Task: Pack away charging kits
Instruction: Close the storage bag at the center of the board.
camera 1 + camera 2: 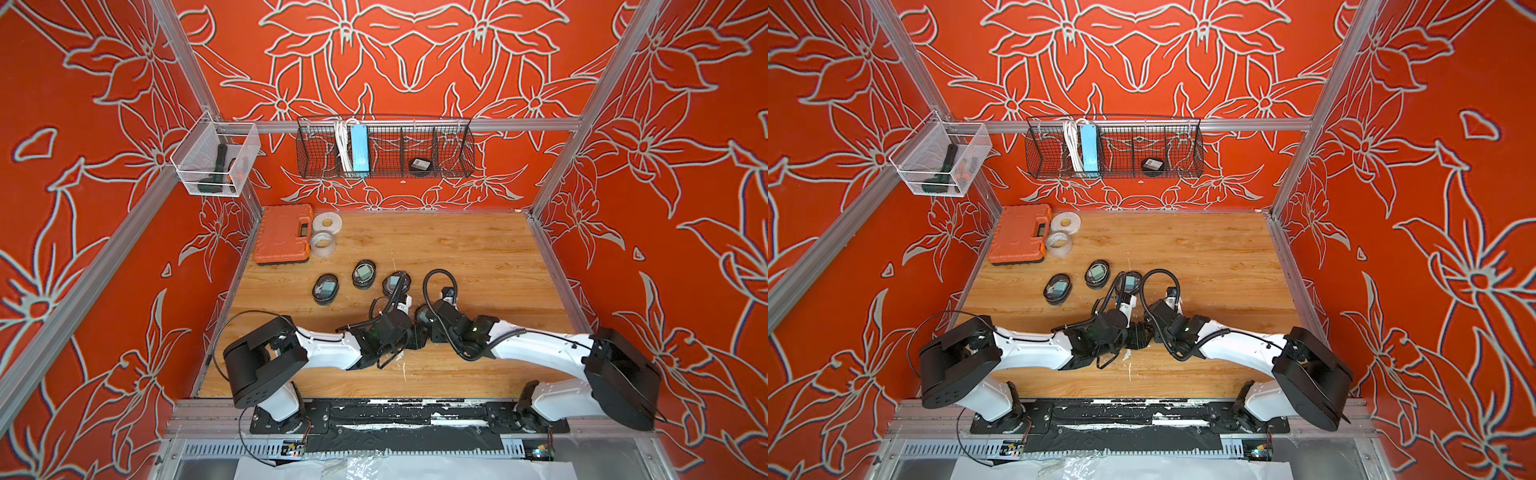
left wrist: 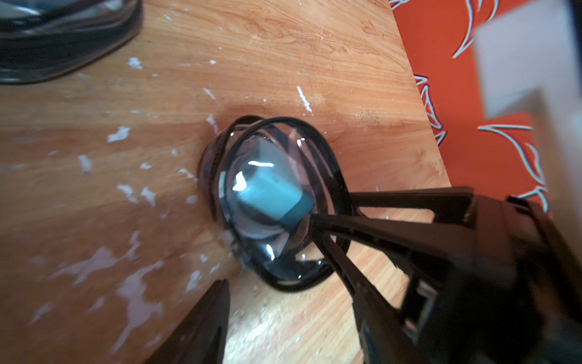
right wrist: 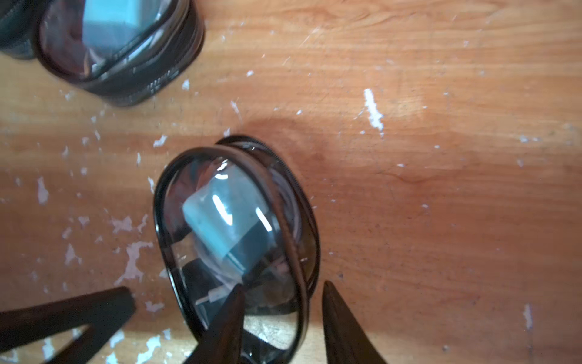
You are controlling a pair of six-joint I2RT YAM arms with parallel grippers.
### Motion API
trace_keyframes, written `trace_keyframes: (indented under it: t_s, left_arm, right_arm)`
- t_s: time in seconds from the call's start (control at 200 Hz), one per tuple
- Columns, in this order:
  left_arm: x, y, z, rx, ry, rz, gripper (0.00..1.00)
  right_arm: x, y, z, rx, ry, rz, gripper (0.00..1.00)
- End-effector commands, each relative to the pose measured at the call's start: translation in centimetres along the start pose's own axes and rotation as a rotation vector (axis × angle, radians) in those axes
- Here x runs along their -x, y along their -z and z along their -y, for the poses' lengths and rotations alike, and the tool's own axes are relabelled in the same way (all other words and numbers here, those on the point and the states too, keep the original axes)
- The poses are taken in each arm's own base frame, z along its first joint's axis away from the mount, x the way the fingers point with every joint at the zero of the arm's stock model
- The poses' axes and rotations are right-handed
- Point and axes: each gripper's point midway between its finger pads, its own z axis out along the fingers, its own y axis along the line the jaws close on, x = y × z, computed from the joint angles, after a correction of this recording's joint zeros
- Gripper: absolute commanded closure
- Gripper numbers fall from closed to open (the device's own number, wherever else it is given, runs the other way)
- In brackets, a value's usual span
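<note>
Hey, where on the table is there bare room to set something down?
Widest free patch: the table's right half, between the right arm, the back wall and the right rail. A narrower bare strip runs along the front edge. Crowded: back left with toolbox and tape rolls, the cases beside them, and the centre, where the left arm meets the right.

On the table [image 1: 478, 257], the toolbox [image 1: 284, 233] lies at ten o'clock, tape rolls [image 1: 326, 222] at its three, and cases [image 1: 325, 300] holding charging kits [image 1: 364, 272] at its five.

The plug [image 3: 220, 220] is teal-blue, its case [image 3: 156, 208] black-rimmed, the walls [image 1: 415, 54] orange floral.
</note>
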Motion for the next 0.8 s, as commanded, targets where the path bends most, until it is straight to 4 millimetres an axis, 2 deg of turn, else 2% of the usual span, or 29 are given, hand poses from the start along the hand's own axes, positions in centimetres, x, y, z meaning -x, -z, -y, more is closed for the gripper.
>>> trace_keyframes:
  t_s: [0.0,0.145,0.35,0.465,0.606,0.796]
  left_arm:
    - [0.9,-1.0,0.6,0.001,0.021,0.012,0.41]
    - [1.4,-2.2,-0.1,0.046,0.046,0.004,0.43]
    - [1.7,-2.6,-1.9,0.092,0.084,0.005,0.44]
    - [1.8,-2.8,-2.2,0.114,0.085,-0.002,0.43]
    - [1.8,-3.3,-2.6,0.125,0.091,-0.016,0.42]
    - [1.9,-4.3,-2.7,0.106,0.103,-0.039,0.34]
  right_arm:
    - [1.5,0.7,0.9,0.001,-0.027,0.036,0.47]
    - [2.9,0.0,0.9,0.049,-0.042,0.024,0.46]
    - [2.5,-2.3,1.2,0.075,-0.077,-0.019,0.48]
    - [2.4,-3.3,1.8,0.048,-0.085,-0.028,0.63]
    - [2.2,-4.5,2.6,0.030,-0.110,-0.045,0.75]
    - [1.0,-5.8,3.5,0.000,-0.139,-0.082,0.81]
